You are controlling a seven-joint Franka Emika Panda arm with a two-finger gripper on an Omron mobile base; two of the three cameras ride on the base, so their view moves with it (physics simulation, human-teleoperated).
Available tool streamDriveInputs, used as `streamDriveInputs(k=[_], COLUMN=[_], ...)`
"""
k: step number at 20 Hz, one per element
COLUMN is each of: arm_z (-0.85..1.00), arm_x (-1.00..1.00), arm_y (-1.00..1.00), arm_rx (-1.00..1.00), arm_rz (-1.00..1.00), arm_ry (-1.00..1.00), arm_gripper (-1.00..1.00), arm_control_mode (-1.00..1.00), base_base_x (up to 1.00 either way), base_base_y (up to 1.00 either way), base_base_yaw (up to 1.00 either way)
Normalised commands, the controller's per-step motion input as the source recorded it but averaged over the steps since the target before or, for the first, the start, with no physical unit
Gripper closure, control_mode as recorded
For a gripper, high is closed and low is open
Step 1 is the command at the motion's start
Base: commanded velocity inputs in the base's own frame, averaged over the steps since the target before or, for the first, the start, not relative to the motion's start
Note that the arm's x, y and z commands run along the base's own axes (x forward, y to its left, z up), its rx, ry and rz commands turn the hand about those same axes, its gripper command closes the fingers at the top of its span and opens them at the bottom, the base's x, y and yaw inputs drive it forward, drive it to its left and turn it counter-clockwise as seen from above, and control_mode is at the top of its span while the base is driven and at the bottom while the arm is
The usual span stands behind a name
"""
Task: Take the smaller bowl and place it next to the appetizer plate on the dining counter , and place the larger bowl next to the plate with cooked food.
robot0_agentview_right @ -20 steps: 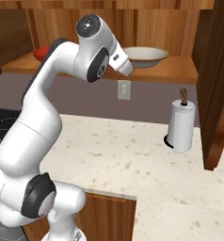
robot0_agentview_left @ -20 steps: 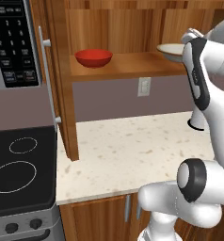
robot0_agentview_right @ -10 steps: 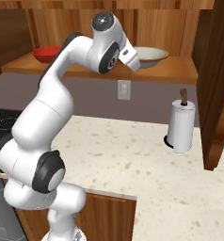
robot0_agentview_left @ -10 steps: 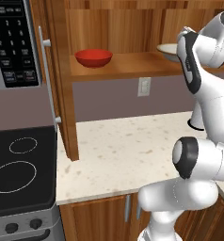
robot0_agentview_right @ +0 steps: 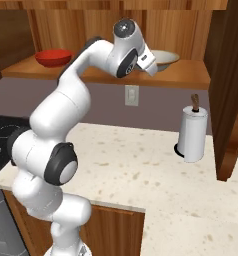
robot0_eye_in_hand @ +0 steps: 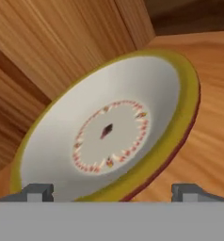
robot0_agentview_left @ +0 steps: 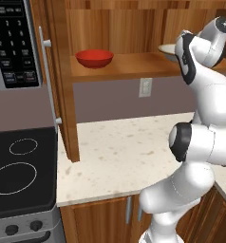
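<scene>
The larger bowl (robot0_eye_in_hand: 109,132), cream with an olive-gold rim, sits on the wooden shelf (robot0_agentview_right: 191,75) and looms close in the hand view. My gripper (robot0_eye_in_hand: 111,193) is open right in front of it, one fingertip on each side of its near rim, touching nothing. From the right base view the gripper (robot0_agentview_right: 152,62) hangs at the bowl's (robot0_agentview_right: 167,57) left edge. The smaller bowl (robot0_agentview_left: 94,58), glossy red, rests further left on the same shelf, also seen as the red bowl (robot0_agentview_right: 53,57) behind my arm. The dining counter and both plates are out of view.
A paper towel roll (robot0_agentview_right: 192,135) stands on the speckled wall counter (robot0_agentview_left: 129,152) under the shelf. A wall outlet (robot0_agentview_right: 131,95) sits below the shelf. A stove (robot0_agentview_left: 17,166) and microwave (robot0_agentview_left: 13,42) are at the left. A wooden cabinet side (robot0_agentview_right: 231,90) closes off the right.
My arm has stretched up and toward the shelf. The hand has moved right, closer to the cream bowl. Both bowls have stayed in place.
</scene>
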Motion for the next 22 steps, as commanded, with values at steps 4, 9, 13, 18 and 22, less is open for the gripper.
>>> streamDriveInputs(k=[4,9,13,18,22], arm_z=[-0.13,-0.13,-0.02,-0.22,-0.48], arm_x=[0.62,0.49,0.09,-0.14,-0.59], arm_y=[-0.23,-0.10,0.00,0.18,0.80], arm_rx=[0.00,0.00,0.00,0.00,-0.06], arm_rz=[0.01,0.00,0.00,0.00,0.01], arm_ry=[0.02,0.02,0.01,0.00,0.00], arm_gripper=[-1.00,1.00,1.00,1.00,1.00], arm_control_mode=[-1.00,-1.00,-1.00,-1.00,-1.00], base_base_x=[0.00,0.00,0.00,0.00,0.00], base_base_y=[0.00,0.00,0.00,0.00,0.00], base_base_yaw=[0.00,0.00,0.00,0.00,0.00])
